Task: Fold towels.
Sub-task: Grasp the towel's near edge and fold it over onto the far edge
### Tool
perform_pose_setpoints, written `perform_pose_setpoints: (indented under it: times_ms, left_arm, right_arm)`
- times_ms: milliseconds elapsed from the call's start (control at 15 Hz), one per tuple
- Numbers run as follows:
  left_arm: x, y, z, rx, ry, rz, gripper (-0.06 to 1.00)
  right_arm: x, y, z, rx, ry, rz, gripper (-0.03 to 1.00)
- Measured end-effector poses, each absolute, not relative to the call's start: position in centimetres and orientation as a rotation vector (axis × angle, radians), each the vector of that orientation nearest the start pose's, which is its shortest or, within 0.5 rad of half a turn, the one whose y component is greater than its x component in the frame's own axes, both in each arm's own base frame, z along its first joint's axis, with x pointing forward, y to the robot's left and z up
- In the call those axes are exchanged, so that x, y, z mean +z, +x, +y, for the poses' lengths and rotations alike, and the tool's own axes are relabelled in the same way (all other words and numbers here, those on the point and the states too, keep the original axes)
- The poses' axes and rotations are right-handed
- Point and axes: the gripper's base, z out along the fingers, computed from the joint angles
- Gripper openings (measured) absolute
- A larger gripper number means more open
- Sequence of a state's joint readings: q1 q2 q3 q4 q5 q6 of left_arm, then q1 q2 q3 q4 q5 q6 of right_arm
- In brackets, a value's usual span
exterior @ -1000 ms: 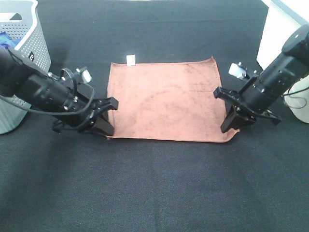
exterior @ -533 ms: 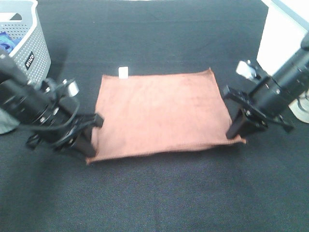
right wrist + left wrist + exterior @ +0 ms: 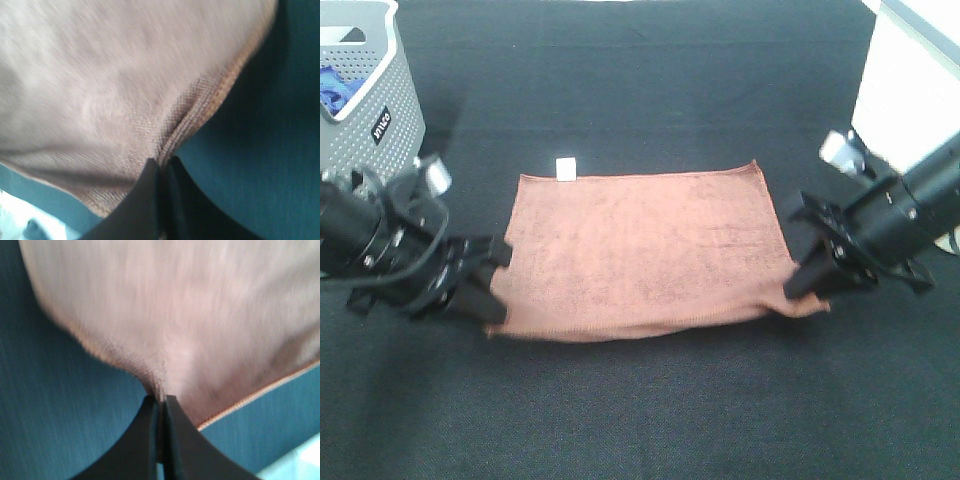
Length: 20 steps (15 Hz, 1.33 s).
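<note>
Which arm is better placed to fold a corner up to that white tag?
Left, probably: the left gripper pinches the towel on the same side as the white tag.

Matte black, cylindrical left arm (image 3: 360, 235) and right arm (image 3: 920, 195), each silver-knobbed, taper to the slim black left hand (image 3: 492, 308) and right hand (image 3: 798, 288).

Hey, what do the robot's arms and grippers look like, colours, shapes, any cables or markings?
The left arm and right arm are black and roughly cylindrical. A silvery knob sits near the left wrist, another near the right. A thin black cable loops beside the left arm. The left gripper and right gripper are black, with jaws tapering to narrow tips. No markings show.
</note>
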<state>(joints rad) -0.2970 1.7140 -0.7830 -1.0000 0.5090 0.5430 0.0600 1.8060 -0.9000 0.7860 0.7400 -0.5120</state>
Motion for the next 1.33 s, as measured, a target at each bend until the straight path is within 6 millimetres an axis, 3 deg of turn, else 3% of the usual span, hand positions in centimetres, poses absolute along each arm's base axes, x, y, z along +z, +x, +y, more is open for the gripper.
perform_pose_setpoints:
  times_ms: [200, 333, 467, 533, 667, 867, 1200, 1333]
  left_arm:
    - [16.9, 30.1, -12.3, -0.692, -0.019, 2.625, 0.00]
    - [17.8, 32.5, -12.6, -0.665, -0.006, 2.555, 0.00]
    - [17.2, 35.3, -12.7, -0.634, 0.007, 2.543, 0.00]
    - [17.2, 35.3, -12.7, -0.634, 0.007, 2.543, 0.00]
    - [16.2, 38.9, -12.0, -0.611, -0.034, 2.527, 0.00]
    - [14.5, 42.2, -12.3, -0.612, -0.042, 2.518, 0.00]
    - [13.1, 44.3, -12.5, -0.585, -0.056, 2.493, 0.07]
    - [13.0, 44.4, -12.5, -0.581, -0.058, 2.489, 0.28]
  right_arm:
    - [16.0, 33.9, 6.3, 0.731, -0.014, 2.792, 0.00]
    - [16.1, 36.9, 6.5, 0.725, -0.028, 2.749, 0.00]
    - [15.7, 39.8, 6.7, 0.735, -0.021, 2.721, 0.00]
    - [15.7, 39.8, 6.7, 0.735, -0.021, 2.721, 0.00]
    - [15.1, 43.1, 6.8, 0.715, -0.017, 2.695, 0.00]
    - [13.3, 46.4, 6.5, 0.647, 0.005, 2.705, 0.00]
    - [11.4, 47.8, 6.3, 0.602, 0.042, 2.711, 0.04]
    - [11.4, 48.0, 6.2, 0.592, 0.053, 2.699, 0.25]
